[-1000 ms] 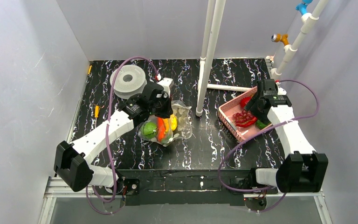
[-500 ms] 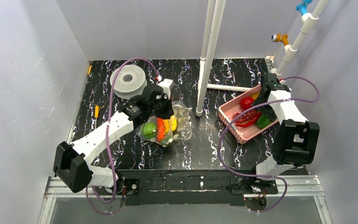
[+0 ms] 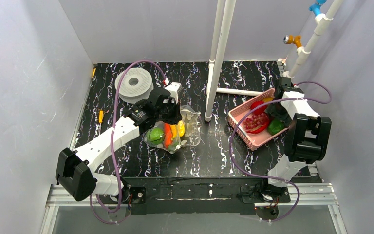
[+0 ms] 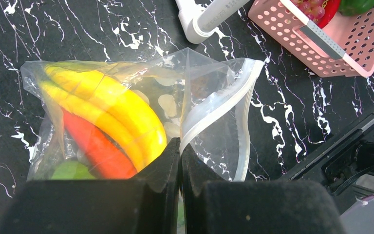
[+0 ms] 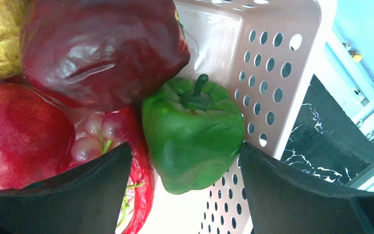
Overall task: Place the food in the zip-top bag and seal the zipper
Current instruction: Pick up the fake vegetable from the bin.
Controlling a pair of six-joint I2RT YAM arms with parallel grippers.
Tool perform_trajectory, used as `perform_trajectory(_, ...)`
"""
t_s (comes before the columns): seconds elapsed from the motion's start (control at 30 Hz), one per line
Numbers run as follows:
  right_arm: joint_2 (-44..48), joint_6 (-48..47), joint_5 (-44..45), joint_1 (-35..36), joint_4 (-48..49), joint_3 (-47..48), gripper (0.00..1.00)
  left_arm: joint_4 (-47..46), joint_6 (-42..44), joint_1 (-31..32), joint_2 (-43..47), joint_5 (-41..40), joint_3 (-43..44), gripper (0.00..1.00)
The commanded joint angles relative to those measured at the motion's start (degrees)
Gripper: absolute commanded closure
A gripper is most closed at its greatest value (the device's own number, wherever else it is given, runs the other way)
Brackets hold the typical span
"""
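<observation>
Black tabletop (image 3: pixel 214 151) veined in white sits between plain grey walls. On its left half lies the clear, floppy zip-top bag (image 4: pixel 209 112), already holding a yellow toy banana bunch (image 4: pixel 112 112), an orange-red toy carrot (image 4: pixel 95 146) and something green. The left jaws are pressed together on 1 lip of the bag's mouth, right at the zipper (image 4: pixel 246 126), a thicker clear strip.

The film looks thin, slick and limp, so it should sag and fold wherever it is unsupported. That stiffer strip is the sensible place to grip. The bag's long axis runs left to right across the tabletop, with the mouth gaping toward the pink perforated plastic basket (image 5: pixel 272 63) and the zipper lying crosswise to that axis.

In the basket, the right jaws stand wide apart on either side of a glossy green toy bell pepper (image 5: pixel 192 131). I cannot tell whether they touch it. It is likely light, hollow and slippery, best pinched across its broad body. Its stem points past a dark red toy apple (image 5: pixel 97 48).
</observation>
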State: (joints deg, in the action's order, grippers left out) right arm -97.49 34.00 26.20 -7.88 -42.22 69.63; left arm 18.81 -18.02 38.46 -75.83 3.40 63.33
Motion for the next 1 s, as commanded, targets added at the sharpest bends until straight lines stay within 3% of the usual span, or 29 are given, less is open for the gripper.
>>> perform_trajectory(0.0, -1.89, -0.50, -1.85, -0.30, 1.55, -0.40, 0.14, -0.43, 0.11, 0.10, 1.25, 0.28, 0.04, 1.00)
perform_trajectory(0.13, -0.79, -1.06, -2.58, -0.31, 2.56, -1.67, 0.23, -0.48, -0.09, 0.06, 0.94, 0.65, 0.09, 1.00)
perform_trajectory(0.27, 1.86, -2.30, -3.41, -0.28, 2.61, -2.15, 0.46, -0.44, -0.33, 0.05, 0.73, 0.98, 0.11, 1.00)
perform_trajectory(0.6, 10.52, -5.70, -6.21, -0.21, 4.06, -4.18, 0.84, -0.41, -0.45, 0.10, 0.84, 1.29, 0.11, 1.00)
perform_trajectory(0.77, 14.67, -7.63, -8.13, -0.23, 4.91, -4.38, 0.96, -0.44, -0.63, 0.08, 0.85, 1.53, 0.09, 1.00)
perform_trajectory(0.97, 20.40, -9.04, -15.90, -0.16, 5.75, -4.43, 0.99, -0.37, -0.76, 0.05, 0.85, 1.61, 0.08, 1.00)
